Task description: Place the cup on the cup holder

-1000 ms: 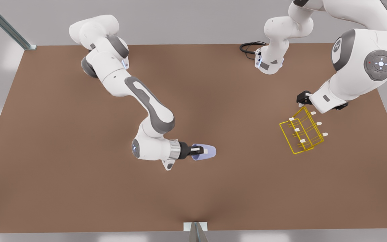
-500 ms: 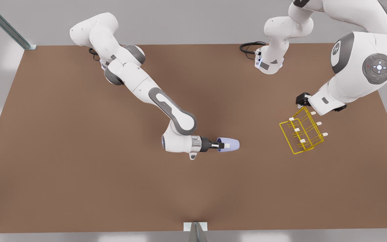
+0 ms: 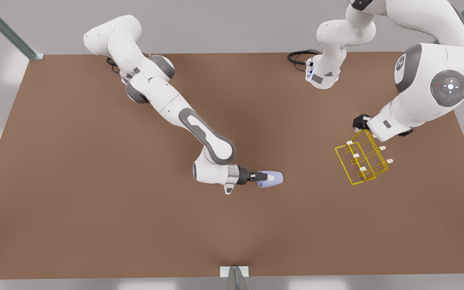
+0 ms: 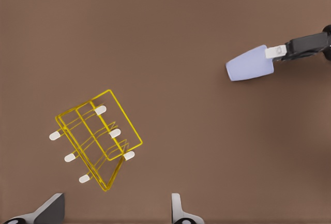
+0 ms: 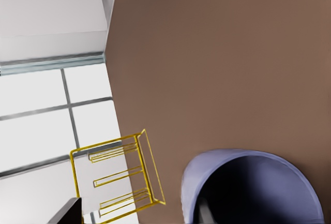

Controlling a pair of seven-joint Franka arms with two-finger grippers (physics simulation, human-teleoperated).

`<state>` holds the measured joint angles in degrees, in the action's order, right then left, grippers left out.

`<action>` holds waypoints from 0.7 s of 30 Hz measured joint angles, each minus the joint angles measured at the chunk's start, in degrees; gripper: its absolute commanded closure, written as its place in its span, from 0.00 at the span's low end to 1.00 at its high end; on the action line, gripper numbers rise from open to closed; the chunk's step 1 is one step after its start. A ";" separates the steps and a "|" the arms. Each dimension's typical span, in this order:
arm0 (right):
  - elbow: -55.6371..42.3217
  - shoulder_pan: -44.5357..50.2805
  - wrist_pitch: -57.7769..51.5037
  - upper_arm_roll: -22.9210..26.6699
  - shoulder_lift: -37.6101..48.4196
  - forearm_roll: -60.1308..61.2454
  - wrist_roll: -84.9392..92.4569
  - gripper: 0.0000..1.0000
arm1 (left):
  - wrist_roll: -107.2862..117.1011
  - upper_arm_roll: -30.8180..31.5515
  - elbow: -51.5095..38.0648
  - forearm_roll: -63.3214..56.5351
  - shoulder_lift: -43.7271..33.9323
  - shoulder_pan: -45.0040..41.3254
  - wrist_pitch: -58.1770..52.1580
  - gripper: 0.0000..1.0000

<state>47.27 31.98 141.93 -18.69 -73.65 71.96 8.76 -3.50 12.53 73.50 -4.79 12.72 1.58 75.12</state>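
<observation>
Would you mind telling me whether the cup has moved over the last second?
Yes. The cup, now at the open right gripper, has travelled toward the front view's right, closer to the yellow cup holder, which stayed put.

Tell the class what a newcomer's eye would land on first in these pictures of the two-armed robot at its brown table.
First, the pale lavender cup near the table's middle, sideways at the open right end effector, one finger inside its mouth. Next, the yellow wire cup holder with white-capped prongs, standing toward the front view's right. Above it hangs the left end effector, fingers spread, holding nothing.
</observation>
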 measured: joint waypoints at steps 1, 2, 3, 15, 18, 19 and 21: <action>0.94 -1.31 -0.41 0.04 0.32 0.00 0.37 0.00 | 0.00 0.00 -0.03 0.00 0.00 0.00 0.01 0.00; 1.76 -2.58 -0.88 0.02 0.67 -0.01 0.78 0.00 | 0.00 0.00 -0.06 0.00 0.10 -0.09 0.08 0.00; 2.71 -3.76 -1.51 0.01 1.25 -0.06 1.18 0.00 | 0.01 0.01 -0.08 0.02 0.40 -0.47 0.31 0.00; 18.82 -28.67 -43.02 0.41 52.73 -68.59 -1.45 0.00 | -9.76 0.36 -2.16 -0.06 28.73 -23.39 24.28 0.00; 27.98 -26.45 -52.34 4.60 61.43 -75.22 -4.26 0.00 | -16.48 0.06 -3.60 -0.82 33.84 -22.85 33.01 0.00; 34.01 -25.61 -53.41 6.37 65.47 -75.44 -4.93 0.00 | -18.73 0.00 -3.72 -0.96 34.38 -22.70 35.21 0.00; 37.88 -25.02 -55.17 7.71 68.80 -75.79 -6.18 0.00 | -23.06 -0.10 -3.82 -1.17 34.99 -22.38 38.67 0.00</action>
<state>85.16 6.96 86.76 -10.99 -4.85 -3.83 2.58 -26.56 12.44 69.68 -5.96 47.71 -20.80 113.79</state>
